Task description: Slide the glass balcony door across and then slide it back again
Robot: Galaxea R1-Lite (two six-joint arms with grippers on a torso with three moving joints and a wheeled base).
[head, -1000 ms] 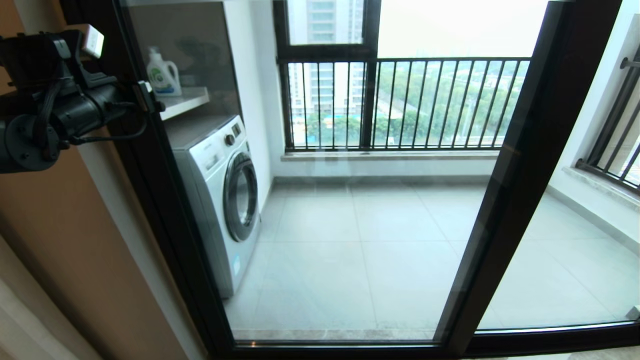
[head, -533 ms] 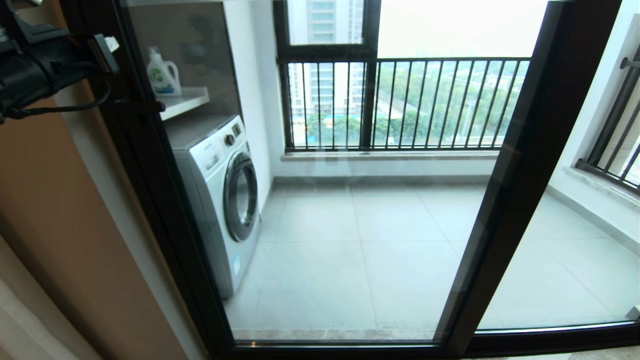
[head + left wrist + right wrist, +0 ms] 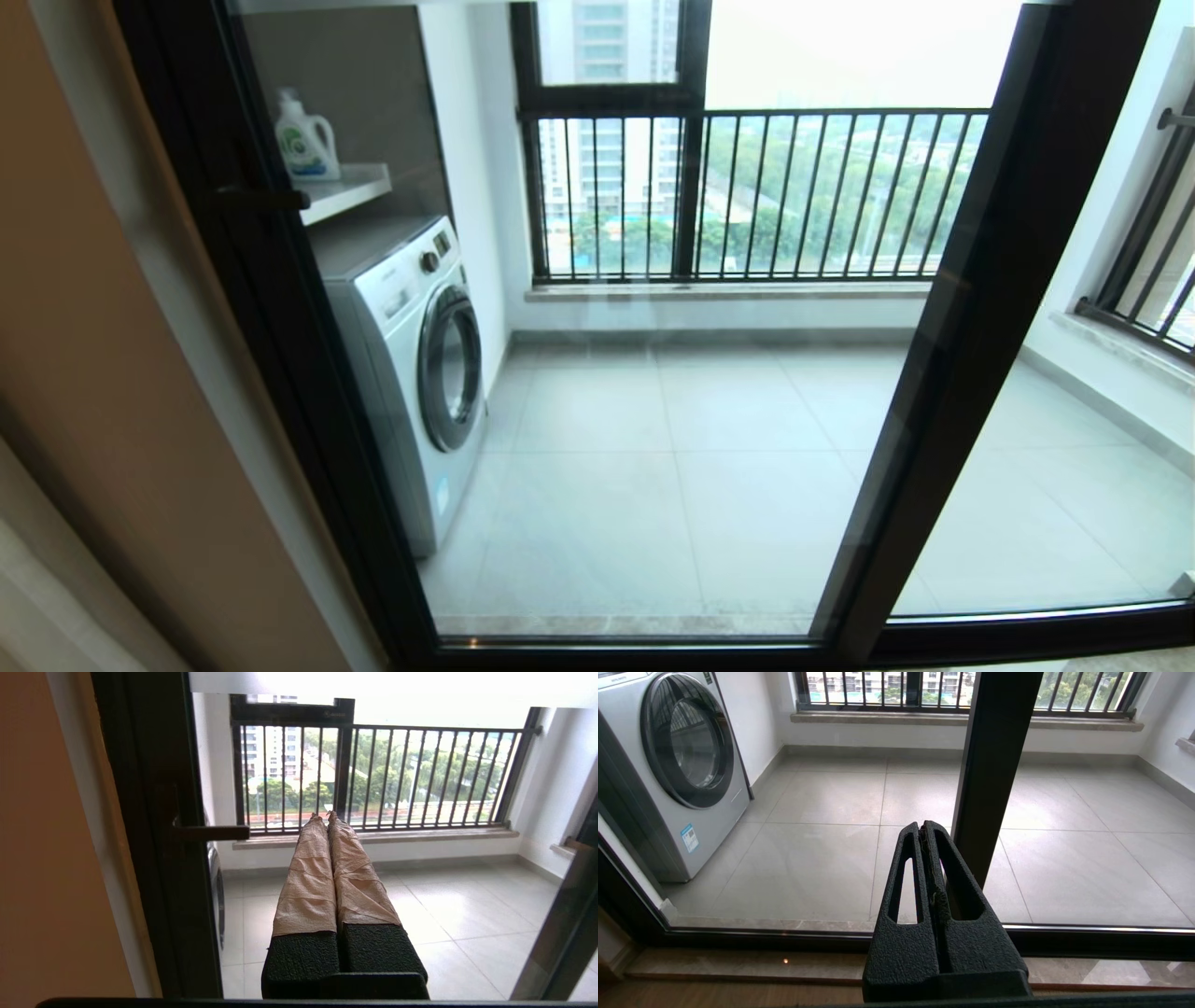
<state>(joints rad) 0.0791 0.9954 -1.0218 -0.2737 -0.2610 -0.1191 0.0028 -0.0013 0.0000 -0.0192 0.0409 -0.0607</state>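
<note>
Tall black-framed glass balcony door [image 3: 607, 373] sits against the wall-side jamb. Left end effector [image 3: 324, 817] clamped narrow on nothing, clear of small black latch handle [image 3: 210, 833]. Right end effector [image 3: 923, 830] likewise pressed together, holding nothing.

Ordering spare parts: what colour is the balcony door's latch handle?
Black, matching the frame. The latch handle shows best in the left wrist view.

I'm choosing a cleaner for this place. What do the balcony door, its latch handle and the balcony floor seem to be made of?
The glass balcony door: clear glass, faintly reflective, in a slim black frame, probably painted metal. The latch handle: dark, matte, likely metal too. The balcony floor: large pale grey tiles with visible grout lines and a soft sheen, probably ceramic or porcelain.
</note>
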